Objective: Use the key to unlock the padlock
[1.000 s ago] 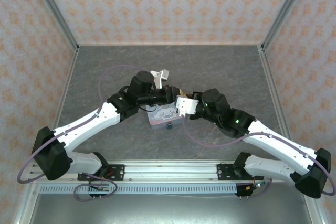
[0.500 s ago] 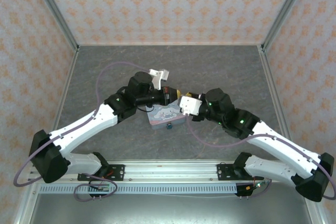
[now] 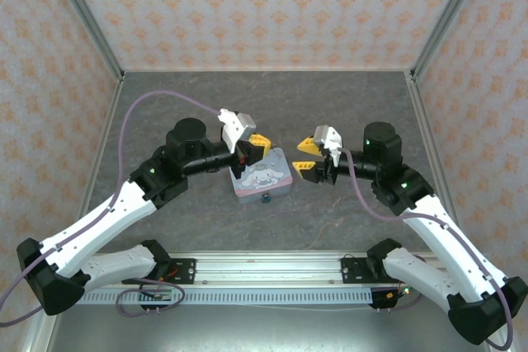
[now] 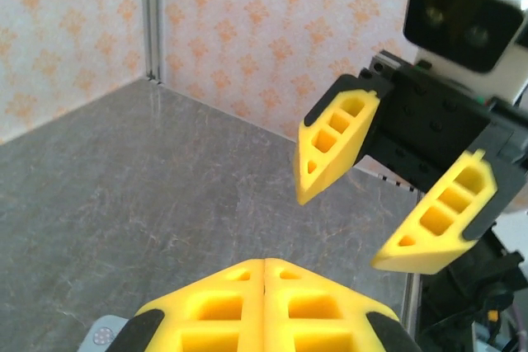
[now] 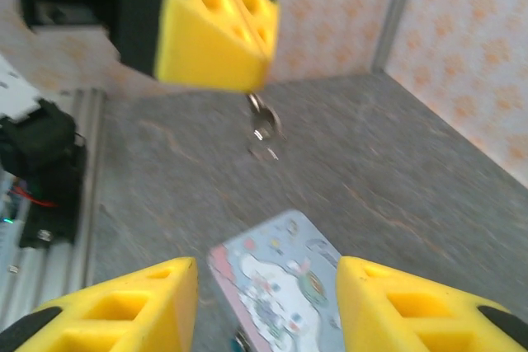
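The tiny dark teal-blue padlock (image 3: 266, 199) sits at the near edge of the pastel rectangular cartoon tin (image 3: 261, 172), which lies flat on the grey stone-patterned table (image 3: 355, 113). It is too small to tell whether its shackle is shut. The small thin metal key (image 5: 262, 125) dangles from the tips of the left gripper (image 3: 259, 145), whose yellow jaws are pressed together on it, near the tin's far edge and apart from the lock. The right gripper (image 3: 304, 155) hovers just beside the tin, jaws spread, holding nothing. The key is in hand, but it appears that bringing it to the keyhole, inserting it and turning it are all left to do.
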`<state>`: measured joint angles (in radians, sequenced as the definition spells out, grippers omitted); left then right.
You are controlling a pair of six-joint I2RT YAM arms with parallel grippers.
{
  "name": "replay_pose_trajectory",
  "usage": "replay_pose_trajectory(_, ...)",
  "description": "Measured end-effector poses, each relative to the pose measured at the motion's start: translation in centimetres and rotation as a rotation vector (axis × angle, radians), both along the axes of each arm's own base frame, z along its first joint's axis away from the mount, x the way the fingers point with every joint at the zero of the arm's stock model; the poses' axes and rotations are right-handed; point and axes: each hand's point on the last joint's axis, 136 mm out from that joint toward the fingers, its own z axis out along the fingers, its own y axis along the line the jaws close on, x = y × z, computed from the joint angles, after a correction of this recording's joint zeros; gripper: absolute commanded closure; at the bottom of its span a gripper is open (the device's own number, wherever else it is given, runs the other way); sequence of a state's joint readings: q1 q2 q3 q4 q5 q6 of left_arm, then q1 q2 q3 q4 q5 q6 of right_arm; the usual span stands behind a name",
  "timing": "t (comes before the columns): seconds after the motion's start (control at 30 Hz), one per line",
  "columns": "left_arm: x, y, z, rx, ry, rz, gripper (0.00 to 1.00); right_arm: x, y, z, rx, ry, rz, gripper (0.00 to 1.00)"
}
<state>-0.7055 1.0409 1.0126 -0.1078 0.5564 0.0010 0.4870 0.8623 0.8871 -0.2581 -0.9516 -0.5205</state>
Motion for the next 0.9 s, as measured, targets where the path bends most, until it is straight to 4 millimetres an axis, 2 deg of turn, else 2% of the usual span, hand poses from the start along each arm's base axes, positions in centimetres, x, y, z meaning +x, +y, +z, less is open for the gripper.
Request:
replay_pose_trajectory(0.2,-0.7,-0.8,-0.2,0.038,-0.058,-0.087,1.00,-0.1,1.6,1.1,0.047,0.073,0.105,0.57)
replay_pose_trajectory(0.5,-1.3,-1.3,-0.3,0.049,-0.080,-0.143,1.00,0.0,2.5,0.9,0.057,0.102,0.148,0.68)
replay_pose_trajectory(0.7,-1.4,-1.3,0.0,0.045,-0.083,-0.149,1.00,-0.3,3.4,0.4,0.049,0.128,0.182,0.81)
replay_pose_trajectory(0.9,-1.6,-1.4,0.1,0.046,-0.087,-0.161,1.00,-0.1,3.7,0.3,0.045,0.137,0.185,0.99)
